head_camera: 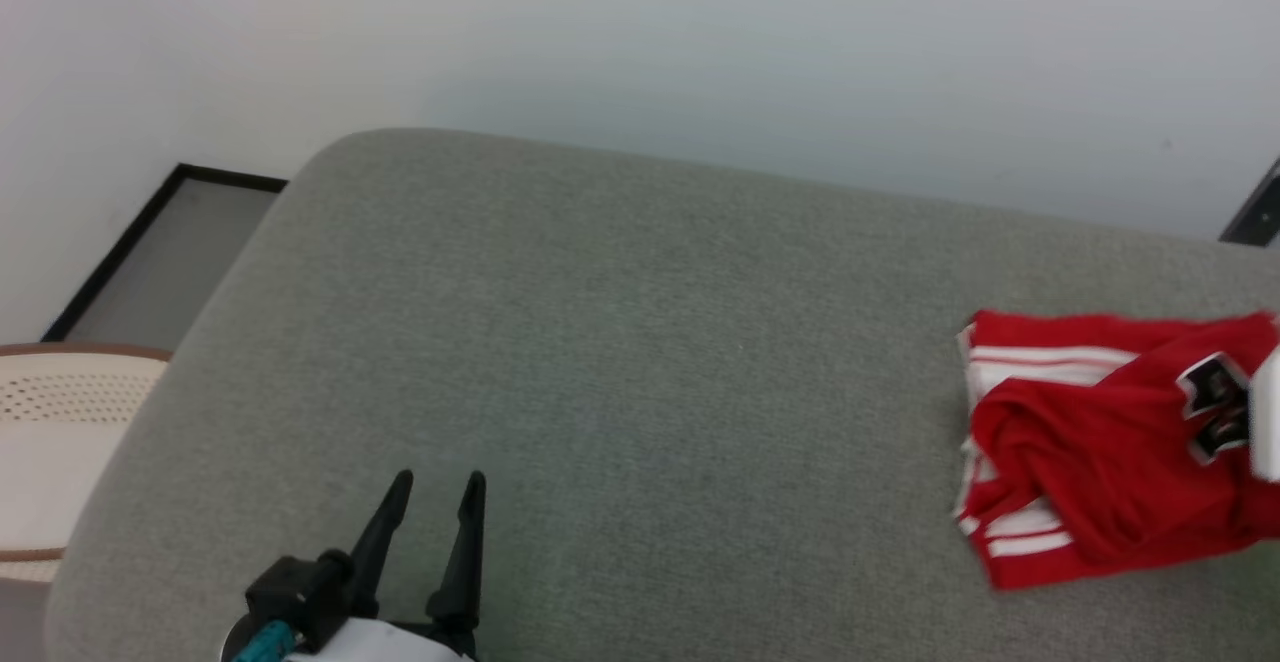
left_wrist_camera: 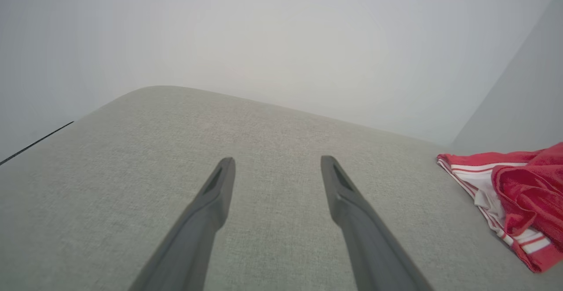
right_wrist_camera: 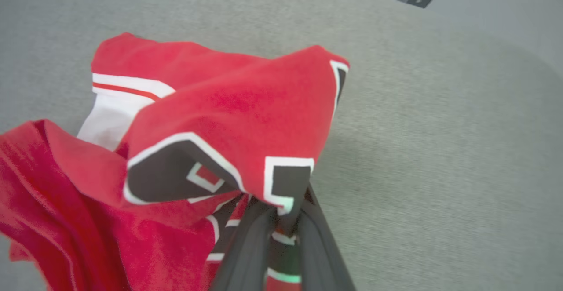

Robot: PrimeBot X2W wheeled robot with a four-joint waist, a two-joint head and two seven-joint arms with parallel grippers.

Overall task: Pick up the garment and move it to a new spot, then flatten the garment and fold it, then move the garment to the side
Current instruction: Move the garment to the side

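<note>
garment [head_camera: 1100, 452]: 1 | claws: 2, left claw [head_camera: 439, 480] and right claw [right_wrist_camera: 285, 214] | grey cushion [head_camera: 640, 342]: 1

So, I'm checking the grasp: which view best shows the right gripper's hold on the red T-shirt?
Right wrist view: the right gripper pinches the red T-shirt up close. Head view shows it bunched at the right edge; left wrist view, its striped side.

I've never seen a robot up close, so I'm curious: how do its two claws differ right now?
The left gripper has its fingers spread wide; the right gripper has them pinched together. The left gripper holds nothing, with bare grey cushion showing between its fingers; the right gripper clamps a fold of the red garment. Both have two long dark fingers.
</note>
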